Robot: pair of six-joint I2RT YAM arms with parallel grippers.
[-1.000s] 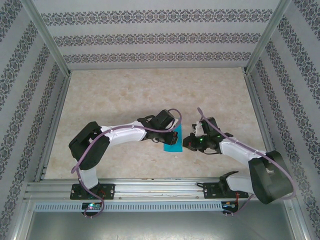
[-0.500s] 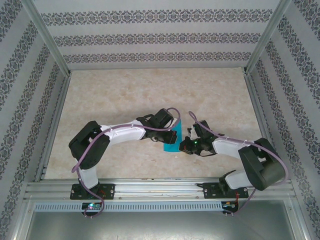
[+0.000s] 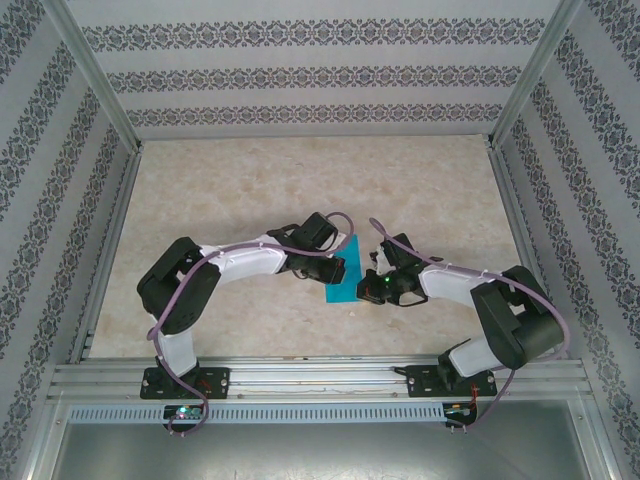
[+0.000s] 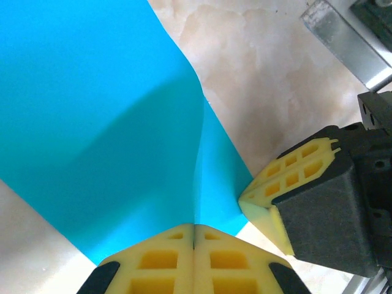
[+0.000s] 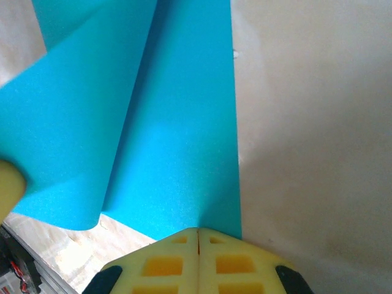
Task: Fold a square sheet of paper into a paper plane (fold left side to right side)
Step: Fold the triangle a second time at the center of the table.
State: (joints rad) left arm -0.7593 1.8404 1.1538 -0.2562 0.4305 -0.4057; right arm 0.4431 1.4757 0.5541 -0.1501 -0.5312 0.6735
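The square sheet of paper [image 3: 343, 284] lies on the table [image 3: 250, 190] between the two arms, one side lifted and curling over the rest, not yet flattened. The left gripper [image 4: 195, 225] and right gripper [image 5: 197, 229] both have their fingers pressed together at its edge; I can't tell whether either pinches it. I'd say the first fold is only half made, with the creasing and every later fold left

Beyond the paper [image 3: 342, 291], the worktop [image 3: 300, 180] lies open; the left hand [image 3: 336, 270] and right hand [image 3: 372, 287] crowd the paper's sides.
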